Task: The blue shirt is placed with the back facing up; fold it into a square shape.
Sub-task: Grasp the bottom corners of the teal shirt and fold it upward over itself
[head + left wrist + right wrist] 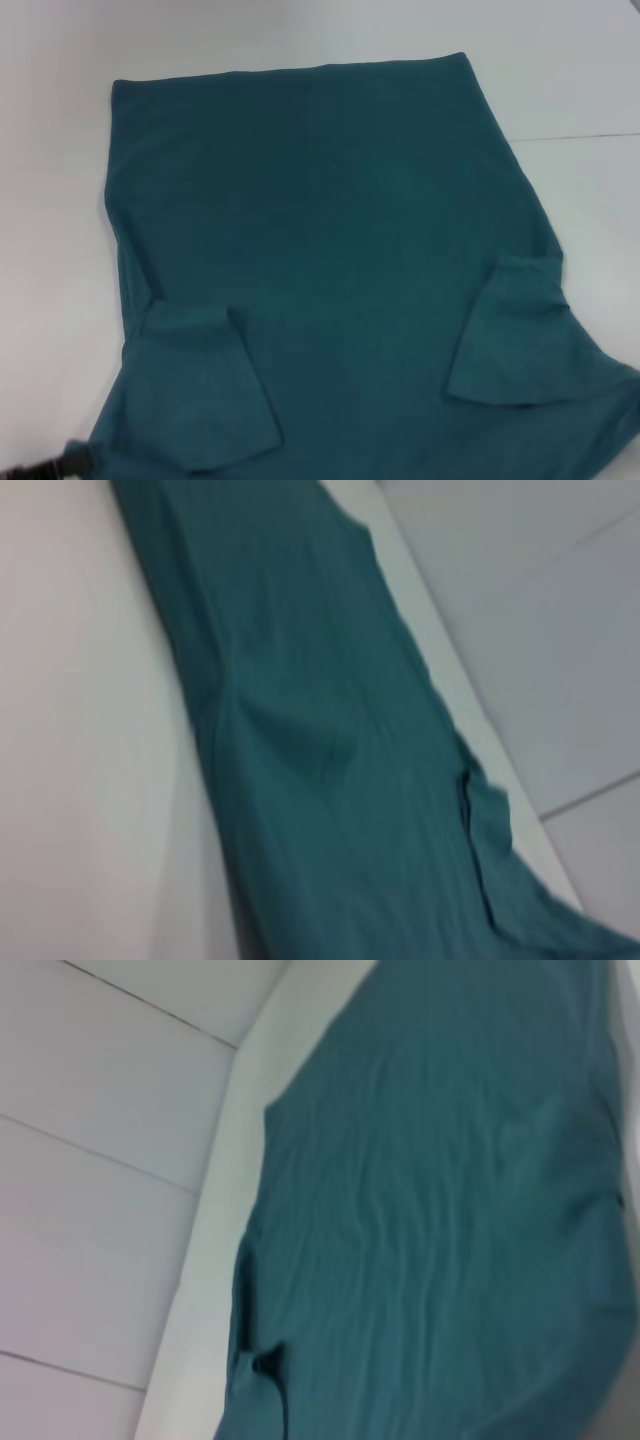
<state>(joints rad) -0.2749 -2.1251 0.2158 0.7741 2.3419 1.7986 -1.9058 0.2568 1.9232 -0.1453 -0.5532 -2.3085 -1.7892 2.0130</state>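
Observation:
The blue shirt (330, 250) lies on the white table (60, 200), its near end held up by both my grippers, with its plain back up and the hem at the far side. Both short sleeves are folded inward onto the body, the left sleeve (200, 385) and the right sleeve (515, 330). The near edge of the shirt runs out of the head view. A dark piece of my left gripper (45, 466) shows at the near left corner, just beside the shirt's edge. My right gripper is out of view. Each wrist view shows only the shirt (300, 740) (450, 1230), the table and the floor, without any fingers.
Bare white tabletop surrounds the shirt on the left, far side and right. The table's right edge (590, 135) runs past the shirt's far right corner, with pale tiled floor (560, 630) beyond it.

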